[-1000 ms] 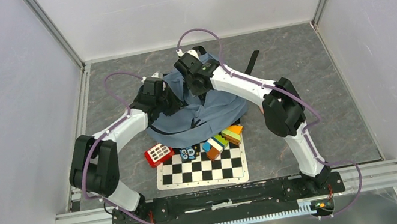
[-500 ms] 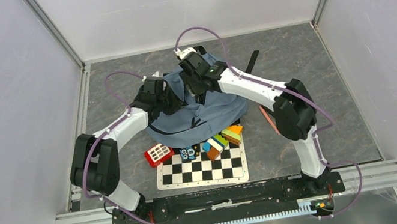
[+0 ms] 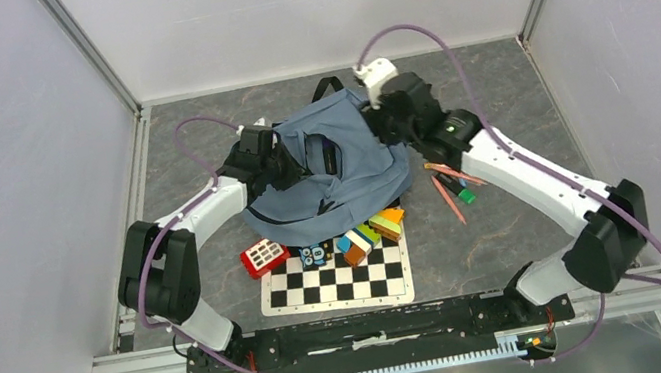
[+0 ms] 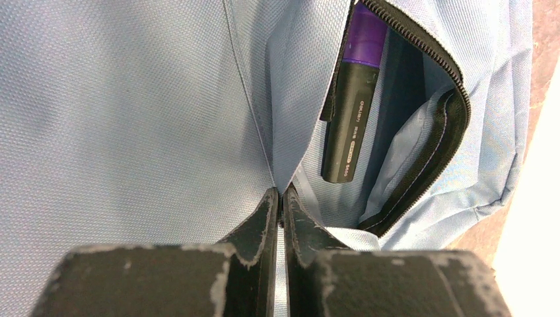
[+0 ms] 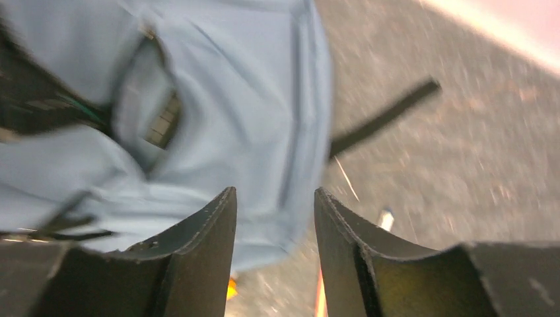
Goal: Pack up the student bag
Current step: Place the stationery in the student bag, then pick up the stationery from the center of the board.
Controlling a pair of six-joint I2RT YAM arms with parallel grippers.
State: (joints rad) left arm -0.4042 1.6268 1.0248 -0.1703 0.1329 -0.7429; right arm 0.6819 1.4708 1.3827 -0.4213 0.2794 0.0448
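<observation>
The student bag (image 3: 360, 176) is a dusty-blue backpack lying on the floor behind the chessboard. In the left wrist view its black-zippered pocket (image 4: 422, 119) gapes, and a black marker with a purple cap (image 4: 350, 125) lies inside. My left gripper (image 4: 282, 195) is shut on a fold of the bag's fabric (image 4: 165, 112) at the pocket's edge, seen at the bag's left side (image 3: 290, 161) from above. My right gripper (image 5: 274, 198) hangs open and holds nothing. It is above the bag's right edge (image 3: 387, 124), over blue fabric (image 5: 251, 99) and grey floor.
A chessboard (image 3: 337, 282) lies near the arm bases, with a red calculator (image 3: 264, 256) and coloured blocks (image 3: 369, 231) along its far edge. Several pencils and pens (image 3: 454, 188) lie right of the bag. A black strap (image 5: 386, 115) trails on the floor.
My right arm has swung away from over the bag's pocket to the right, and its jaws have opened wider. The left gripper has kept its pinch on the fabric.
</observation>
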